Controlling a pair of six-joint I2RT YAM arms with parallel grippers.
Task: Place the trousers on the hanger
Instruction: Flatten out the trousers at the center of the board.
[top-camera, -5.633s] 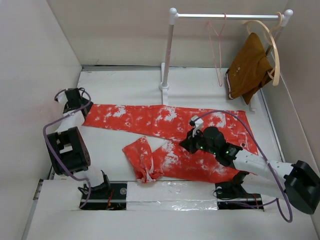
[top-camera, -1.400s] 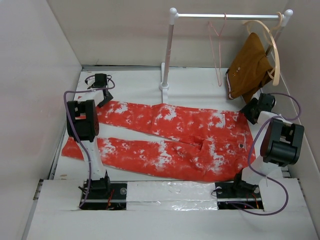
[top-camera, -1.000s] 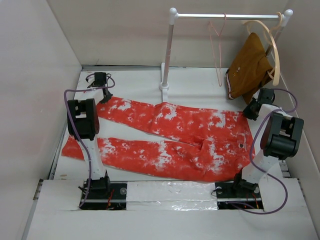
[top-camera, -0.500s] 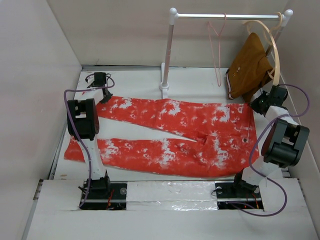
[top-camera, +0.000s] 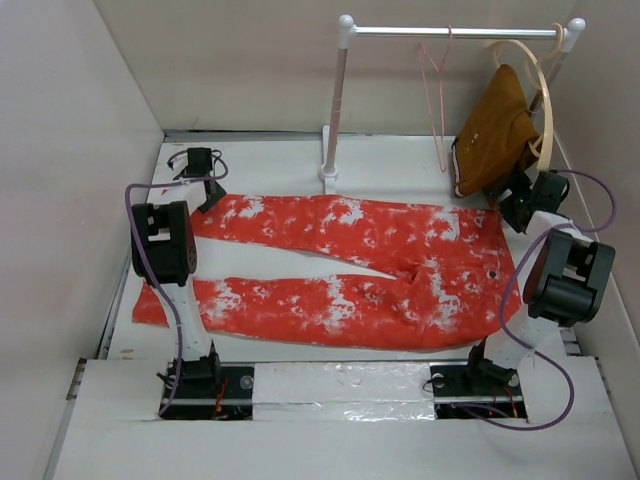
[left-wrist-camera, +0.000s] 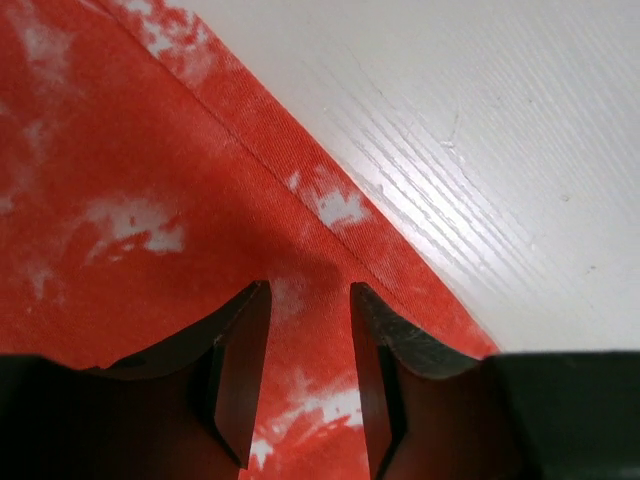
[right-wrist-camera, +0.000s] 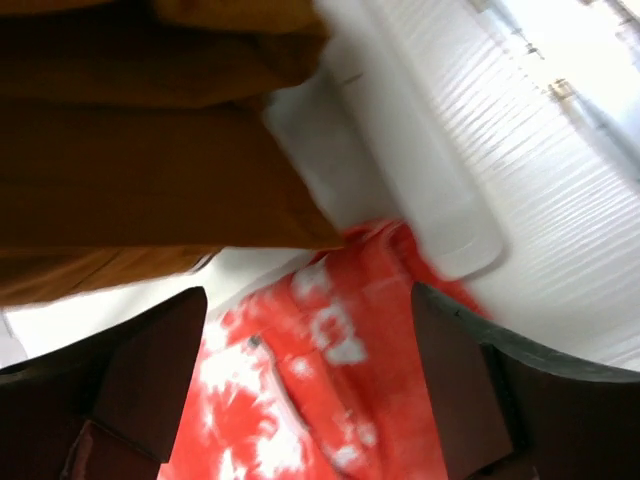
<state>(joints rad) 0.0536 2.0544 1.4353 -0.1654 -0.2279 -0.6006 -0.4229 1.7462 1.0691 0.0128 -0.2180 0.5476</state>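
The trousers (top-camera: 380, 250) lie nearest the arm bases, flat on the table (top-camera: 400, 165) in front of the rack (top-camera: 450, 32). The waist sits below the rack's right end, and both legs run out leftward past its upright post. The nearer leg reaches furthest left of that post. The farther leg lies closer to the rack, its hem ending well left of the post's foot. The waist button (top-camera: 492, 275) shows as a dark dot under the rack's right end.

At the farther hem, left of the rack's post, the left gripper (top-camera: 205, 188) points down onto the cloth. In the wrist view its fingers (left-wrist-camera: 240, 380) stand close together with a narrow slot between them. Red cloth fills that slot, and the hem edge runs diagonally just past the tips. Whether they are actually nipping the fabric, I cannot tell.

On the other side, the right gripper (top-camera: 512, 197) sits below the rack's right end, at the waist corner. Its jaws are spread wide, and between them its own camera sees the trousers' corner (right-wrist-camera: 300, 420) beside the white rack foot (right-wrist-camera: 400, 150). The brown garment (right-wrist-camera: 130, 150) hangs just above.

Farthest back, on the rack's rail, the hanger (top-camera: 436, 100) dangles just left of the rail's middle. The brown garment hangs on a wooden hanger (top-camera: 540, 90) at the rail's right end.
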